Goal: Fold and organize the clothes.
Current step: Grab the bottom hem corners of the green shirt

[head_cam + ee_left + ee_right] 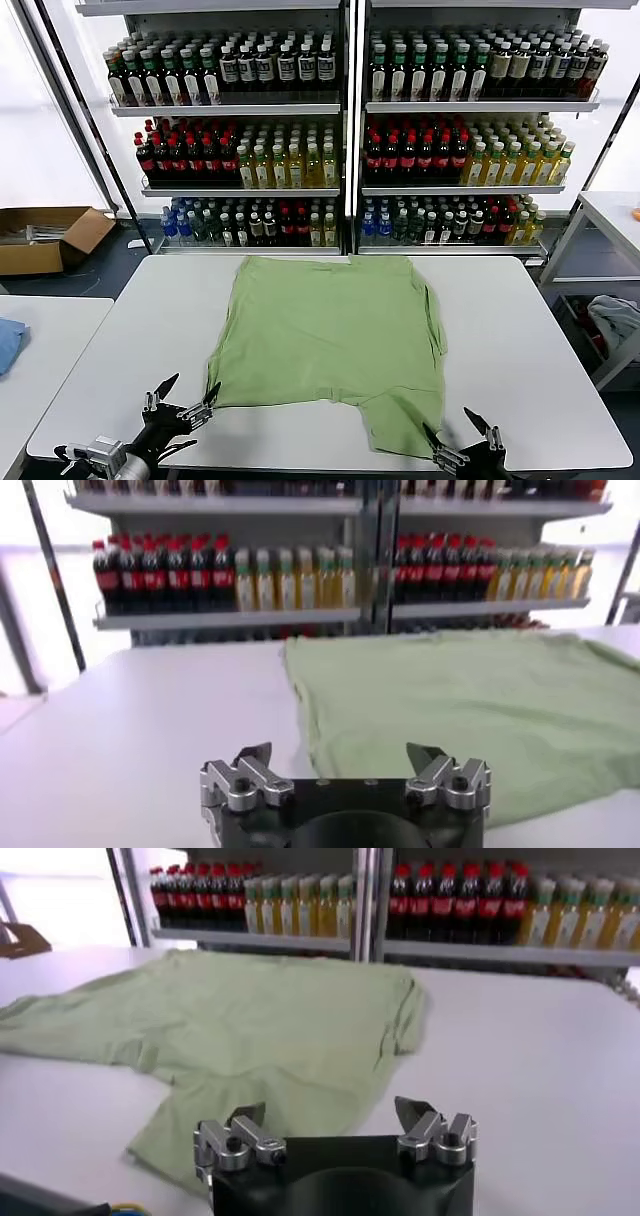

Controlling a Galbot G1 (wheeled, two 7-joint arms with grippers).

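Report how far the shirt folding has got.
Done: the green shirt lies spread flat on the white table, plain side up, one sleeve sticking out toward the robot. No fold shows yet. In hand: nothing is gripped; the left pincer is open at the shirt's near left corner, and the right pincer is open by the sleeve. Left: all the folding and tidying.

bottle shelves (pixel 345 120) behind white table (pixel 560 340) | cardboard box (pixel 45 238) on floor | blue cloth (pixel 8 342) on side table (pixel 45 350)
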